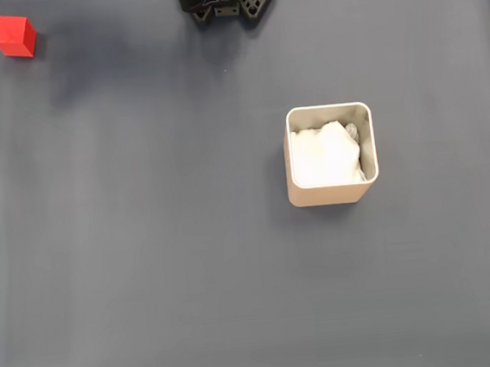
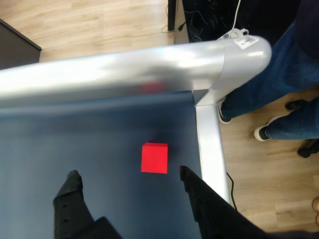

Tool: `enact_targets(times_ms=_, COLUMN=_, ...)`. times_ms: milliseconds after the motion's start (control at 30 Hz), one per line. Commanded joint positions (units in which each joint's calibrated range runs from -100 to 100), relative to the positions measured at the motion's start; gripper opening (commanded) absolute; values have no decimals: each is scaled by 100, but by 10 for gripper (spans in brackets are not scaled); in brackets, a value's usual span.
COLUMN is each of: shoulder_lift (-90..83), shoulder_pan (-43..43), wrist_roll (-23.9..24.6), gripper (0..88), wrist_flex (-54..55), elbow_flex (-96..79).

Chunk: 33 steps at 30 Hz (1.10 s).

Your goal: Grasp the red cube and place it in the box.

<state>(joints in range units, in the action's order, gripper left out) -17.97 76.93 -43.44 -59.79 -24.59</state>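
Cube (image 1: 15,36) sits at the far top-left corner of the dark surface (image 1: 149,271) in the fixed view, well apart from the box (image 1: 334,195), which stands right of centre with crumpled white paper inside. A dark fingertip reaches in just beside the cube's left edge in that view.

In the wrist view the cube (image 2: 154,158) lies ahead of the gripper (image 2: 127,178), a little nearer the right-hand finger (image 2: 188,180) than the left one (image 2: 70,184). The fingers stand wide apart, holding nothing, with a gap clearly broader than the cube. That spread suits an approach: the arm looks lined up to come down around the cube before closing. The cube is near the surface's metal edge rail (image 2: 209,139), so the right finger has little room on that side and could strike the rail. A person's legs (image 2: 269,84) stand on the wooden floor beyond the rail.

Grasping is not yet done; the box waits untouched.
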Motion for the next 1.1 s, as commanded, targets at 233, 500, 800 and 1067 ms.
enact_targets(times_ms=233, shoulder_lift=96, shoulder_pan=35, wrist_roll=49, gripper=469, wrist_flex=484, elbow_flex=-294)
enact_targets(times_ms=500, shoulder_lift=278, shoulder_pan=57, wrist_roll=107, gripper=470, wrist_flex=747, elbow_flex=-440)
enact_targets(times_ms=800, shoulder_lift=486, shoulder_pan=99, wrist_roll=190, gripper=478, wrist_flex=1018, elbow_flex=-504)
enact_targets(times_ms=1067, shoulder_lift=650, shoulder_pan=177, wrist_roll=230, gripper=482, wrist_flex=1231, elbow_flex=-549)
